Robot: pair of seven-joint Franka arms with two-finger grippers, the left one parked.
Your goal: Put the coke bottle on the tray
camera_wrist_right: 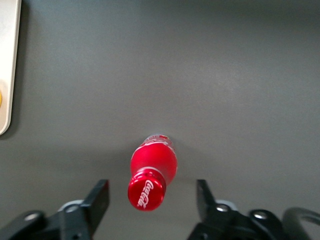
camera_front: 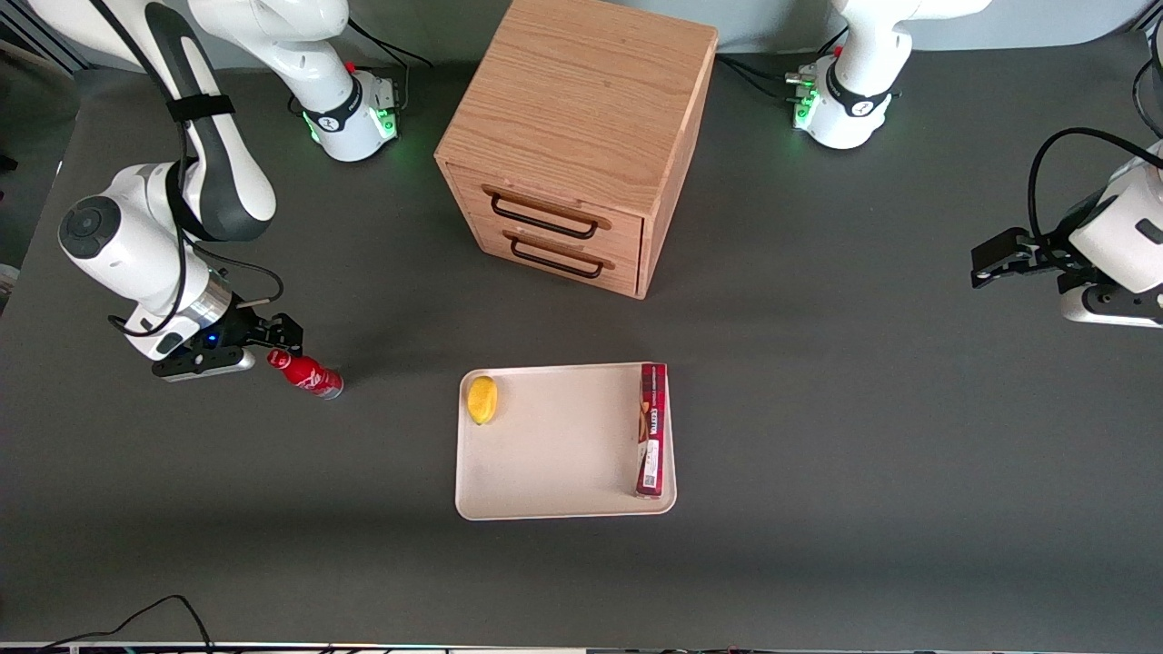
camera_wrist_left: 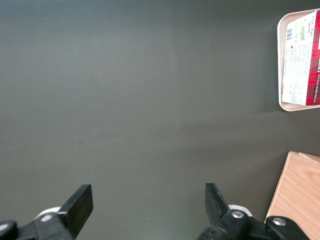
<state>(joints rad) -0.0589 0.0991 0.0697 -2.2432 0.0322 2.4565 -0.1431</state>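
The coke bottle point(camera_front: 306, 373), red with a white script logo and a silvery base, rests on the dark table toward the working arm's end. Its red cap point(camera_wrist_right: 146, 194) points at my gripper point(camera_front: 278, 343). The gripper is open, with one finger point(camera_wrist_right: 99, 199) on each side of the cap and clear gaps between them; nothing is held. The cream tray point(camera_front: 563, 454) lies flat near the table's middle, well apart from the bottle. One edge of the tray point(camera_wrist_right: 9, 60) shows in the right wrist view.
On the tray, a yellow fruit point(camera_front: 482, 400) sits at the corner nearest the bottle and a long flat red box point(camera_front: 651, 429) lies along the edge toward the parked arm. A wooden drawer cabinet point(camera_front: 581, 136) stands farther from the front camera than the tray.
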